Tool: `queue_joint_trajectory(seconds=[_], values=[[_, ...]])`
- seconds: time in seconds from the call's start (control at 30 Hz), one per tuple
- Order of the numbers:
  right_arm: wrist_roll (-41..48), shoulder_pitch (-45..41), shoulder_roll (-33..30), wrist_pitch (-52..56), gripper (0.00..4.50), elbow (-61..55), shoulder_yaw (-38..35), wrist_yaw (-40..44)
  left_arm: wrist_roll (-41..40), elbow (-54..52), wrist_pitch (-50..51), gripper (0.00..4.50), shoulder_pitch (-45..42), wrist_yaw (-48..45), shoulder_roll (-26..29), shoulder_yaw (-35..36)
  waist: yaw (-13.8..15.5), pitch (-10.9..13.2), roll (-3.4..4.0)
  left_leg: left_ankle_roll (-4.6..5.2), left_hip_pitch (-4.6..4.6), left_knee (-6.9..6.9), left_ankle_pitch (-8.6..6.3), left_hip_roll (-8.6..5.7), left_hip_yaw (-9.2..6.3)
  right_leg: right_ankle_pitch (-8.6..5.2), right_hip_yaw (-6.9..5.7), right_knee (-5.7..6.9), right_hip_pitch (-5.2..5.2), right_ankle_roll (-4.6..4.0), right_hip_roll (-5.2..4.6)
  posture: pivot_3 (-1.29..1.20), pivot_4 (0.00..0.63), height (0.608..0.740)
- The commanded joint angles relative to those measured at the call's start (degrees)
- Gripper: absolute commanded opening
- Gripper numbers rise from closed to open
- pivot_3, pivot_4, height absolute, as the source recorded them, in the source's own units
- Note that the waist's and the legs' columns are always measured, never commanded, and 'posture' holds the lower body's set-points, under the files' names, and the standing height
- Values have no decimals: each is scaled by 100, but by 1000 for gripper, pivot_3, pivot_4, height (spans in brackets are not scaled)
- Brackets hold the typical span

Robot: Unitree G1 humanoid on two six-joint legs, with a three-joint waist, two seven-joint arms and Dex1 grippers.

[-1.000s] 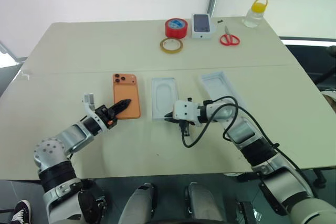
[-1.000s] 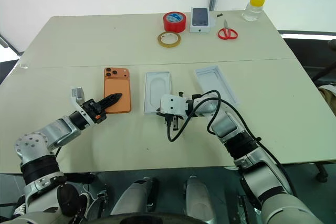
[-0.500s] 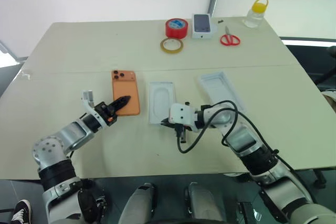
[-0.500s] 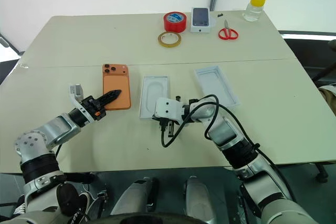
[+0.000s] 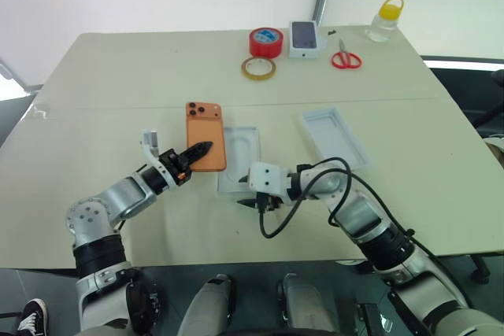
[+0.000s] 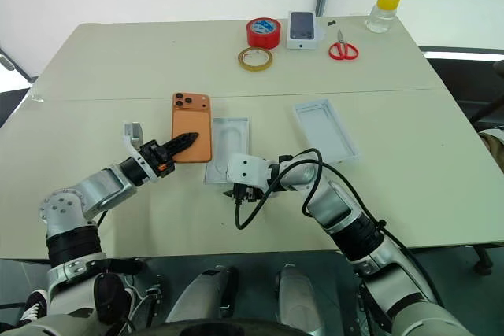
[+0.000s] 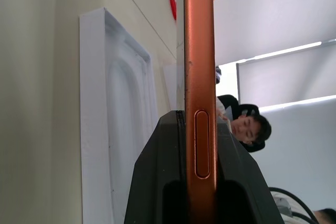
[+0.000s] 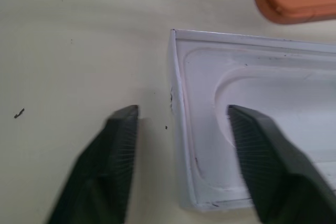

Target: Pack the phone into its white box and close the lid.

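**benchrat:** While the phone [image 5: 205,146] is hanging just over the desk [image 5: 118,76], the left gripper [image 5: 197,149] is pinching it by its near end, both black fingers pressed flat against its two faces. Its right long edge is sitting right at the left wall of the white box [image 5: 240,160], maybe overlapping it a bit.

**tinkerlou:** And the other arm?

**benchrat:** The right gripper [image 8: 181,129] is sitting spread wide at the near end of that box, one finger outside the near wall and one over the inside, not clamping anything. The lid [image 5: 335,138] is lying inner face up off to the right, well apart from the box.

**tinkerlou:** What's all the stuff along the far edge?

**benchrat:** Red tape roll [image 5: 265,42], a yellowish tape ring [image 5: 257,68] just in front of it, a small white box with a phone picture [image 5: 304,38], red scissors [image 5: 343,57] and a yellow-capped bottle [image 5: 383,20].
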Motion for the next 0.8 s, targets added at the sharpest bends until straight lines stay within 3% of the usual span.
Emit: queue_joint_trajectory(seconds=[0.03, 0.13, 0.27, 0.73, 0.77, 0.8], values=[[767, -157, -252, 525, 3864, -485, -618, 428, -71, -147, -144, 0, -160, -195, 35, -141, 18, 1, -1, 1, 0, 0, -1, 0, 0, 0, 0, -2, 1, 0, 0, 0, 150, 740], [1118, -245, -576, 619, 3864, -371, -1102, 588, -41, -57, -219, 0, -233, -206, -25, -277, 72, 1, -1, 5, 0, 0, -3, 0, 0, 0, 0, -7, 4, 0, 0, 0, 150, 740], [598, -314, -1103, -210, 3864, 651, -1277, 221, 163, -78, -284, 0, -194, -336, -179, -666, 142, 2, -3, 14, 0, 3, -8, -3, 1, 0, -3, -20, 13, 0, -3, 0, 150, 740], [525, -615, -766, -514, 3864, 1252, -1385, -362, 456, 185, -319, 0, -299, -481, -245, -874, 121, 6, -6, 8, -3, 6, -4, 3, 10, 0, 1, -18, 7, 0, 0, 0, 150, 740], [509, -630, -766, -545, 3950, 1286, -1372, -388, 476, 221, -320, 1011, -301, -491, -240, -864, 123, 6, -6, 8, -3, 6, -4, 2, 10, 1, 1, -19, 8, 0, -1, 0, 150, 740], [501, -640, -766, -573, 3950, 1310, -1361, -402, 495, 241, -322, 1370, -300, -507, -233, -863, 123, 6, -6, 8, -3, 6, -4, 2, 10, 0, 1, -19, 8, 0, -1, 0, 150, 740]])
